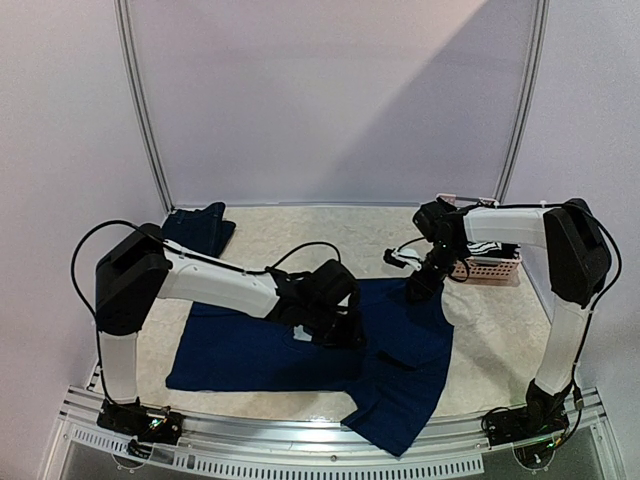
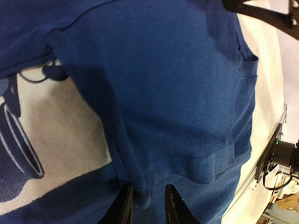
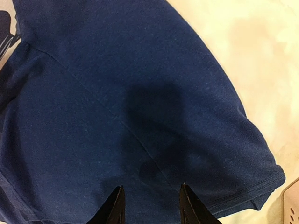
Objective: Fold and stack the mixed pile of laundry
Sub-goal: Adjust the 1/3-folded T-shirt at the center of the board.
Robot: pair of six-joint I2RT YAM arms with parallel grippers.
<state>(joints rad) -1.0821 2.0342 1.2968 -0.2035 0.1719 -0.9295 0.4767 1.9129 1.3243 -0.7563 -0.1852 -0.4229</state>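
Observation:
A large navy T-shirt point(image 1: 300, 345) lies spread across the table, its lower right part hanging over the near edge. My left gripper point(image 1: 335, 320) is down on the shirt's middle. In the left wrist view its narrow jaws point(image 2: 145, 205) straddle a raised fold of the navy cloth point(image 2: 177, 84) beside the pale cartoon print point(image 2: 60, 135). My right gripper point(image 1: 418, 285) rests at the shirt's far right corner. It is open, fingers point(image 3: 152, 207) spread over flat cloth near the sleeve hem point(image 3: 261, 186). A dark navy denim piece point(image 1: 200, 228) lies at the back left.
A small pink perforated basket point(image 1: 490, 265) stands at the back right, just behind the right arm. A metal frame and white walls enclose the table's back. The near edge has an aluminium rail point(image 1: 300, 440) with both arm bases.

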